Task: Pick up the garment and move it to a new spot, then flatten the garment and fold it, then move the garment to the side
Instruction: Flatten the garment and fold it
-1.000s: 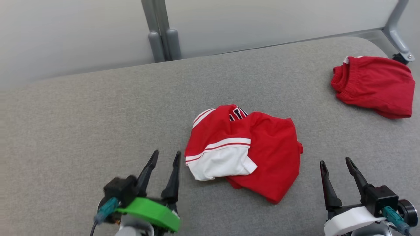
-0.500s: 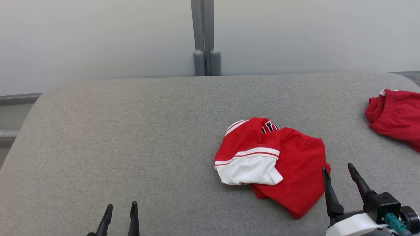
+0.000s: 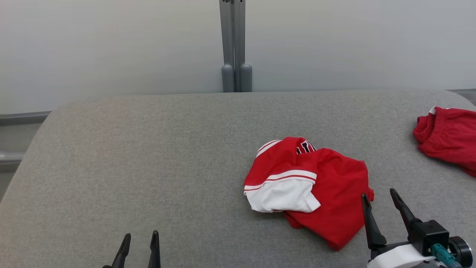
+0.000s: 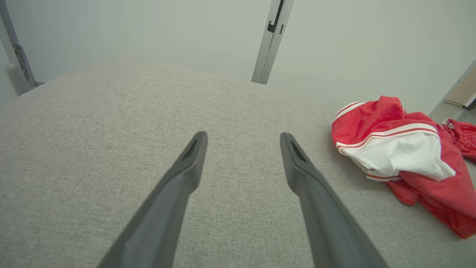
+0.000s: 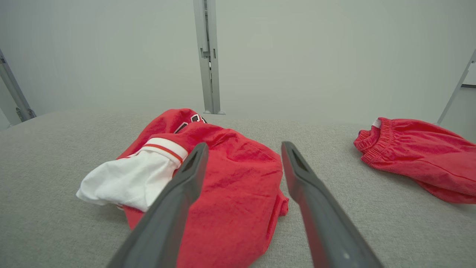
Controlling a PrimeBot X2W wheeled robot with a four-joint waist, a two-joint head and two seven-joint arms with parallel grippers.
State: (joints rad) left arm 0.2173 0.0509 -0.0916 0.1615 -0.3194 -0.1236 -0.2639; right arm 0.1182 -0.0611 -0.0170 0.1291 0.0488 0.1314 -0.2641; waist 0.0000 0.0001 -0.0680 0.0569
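The left jaws stand wide and empty over the bare grey surface (image 3: 148, 156); the right jaws, equally wide and empty, sit at the near right edge of the garment (image 3: 334, 186), one finger (image 5: 174, 201) crossing its red cloth; the garment lies crumpled, red with a white part, right of centre; a second red garment (image 3: 446, 137) lies apart at the far right; a grey post (image 3: 234, 44) rises behind.

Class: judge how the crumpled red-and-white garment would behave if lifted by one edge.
Probably floppy: the garment lies in soft folds, so it should drape. Likely light, as the cloth looks thin. Unlikely to roll: it sits slumped on the grey surface.
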